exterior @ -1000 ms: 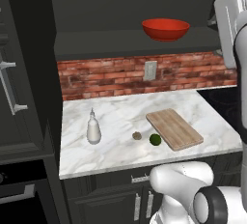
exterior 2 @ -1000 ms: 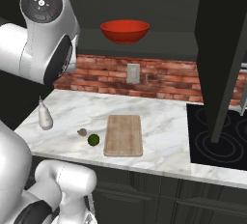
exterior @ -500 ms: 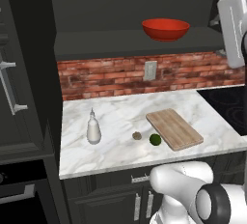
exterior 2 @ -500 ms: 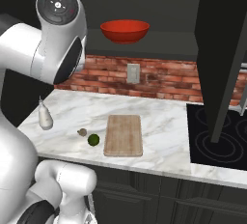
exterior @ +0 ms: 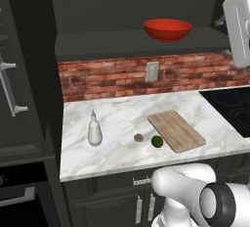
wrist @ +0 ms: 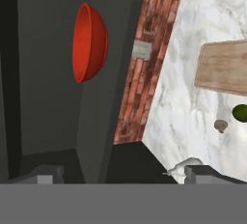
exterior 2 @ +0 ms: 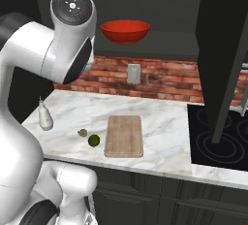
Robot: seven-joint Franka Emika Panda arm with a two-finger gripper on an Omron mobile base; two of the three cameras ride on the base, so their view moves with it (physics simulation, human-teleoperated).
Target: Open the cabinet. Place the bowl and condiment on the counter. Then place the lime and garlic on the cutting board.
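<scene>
Pincer (wrist: 118, 172): jaws spread wide, nothing between them, up high facing the open cabinet (exterior: 122, 45).
Bowl (exterior: 167, 29): on the cabinet shelf.
Condiment (exterior: 94, 129): upright on the table (exterior: 117, 147), left side.
Garlic (exterior: 138, 137): on the marble, just beside the lime (exterior: 157, 141).
Cutting board (exterior: 176, 130): bare, right of the lime.

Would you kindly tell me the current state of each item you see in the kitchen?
Cabinet: open.
Bowl: upright on the cabinet shelf.
Squeeze bottle: upright on the counter.
Lime: on the counter beside the cutting board.
Garlic: on the counter.
End effector: open, empty.
</scene>
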